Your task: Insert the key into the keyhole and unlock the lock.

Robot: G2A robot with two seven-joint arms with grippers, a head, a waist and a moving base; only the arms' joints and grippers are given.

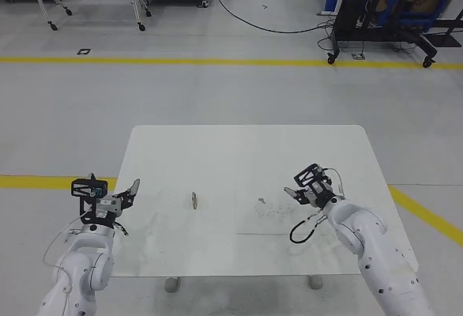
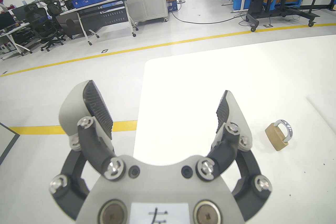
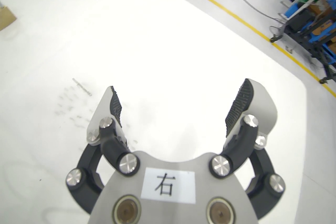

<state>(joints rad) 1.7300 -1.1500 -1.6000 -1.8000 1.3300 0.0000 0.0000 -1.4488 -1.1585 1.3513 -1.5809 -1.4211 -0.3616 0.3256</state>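
The left pincer (image 2: pixel 157 93) is hanging wide open and is holding nothing. Its two ribbed fingers (image 2: pixel 97 104) are standing far apart. It is sitting right at the left edge of the white counter (image 1: pixel 239 158), with one finger over the floor and the other over the counter top. Near it, further in on the counter, the lock (image 2: pixel 278 135) is lying on its side. The lock is showing a gold-coloured body and a silver loop, and nothing is touching it.

The right pincer (image 3: pixel 179 87) is also hanging wide open and is holding nothing. It is sitting over the right part of the counter. Just beside it, a thin little metal piece that looks like the key (image 3: pixel 82 87) is lying flat on the counter. I cannot tell its shape well. Some small dark marks (image 3: pixel 68 107) are showing on the counter around it.

From above, the lock (image 1: pixel 193 200) is lying between the left pincer (image 1: pixel 129 189) and the right pincer (image 1: pixel 293 192). The key (image 1: pixel 261 203) is lying between the lock and the right pincer, apart from the lock. A yellow line (image 1: pixel 26 182) is running along the floor beside the counter.
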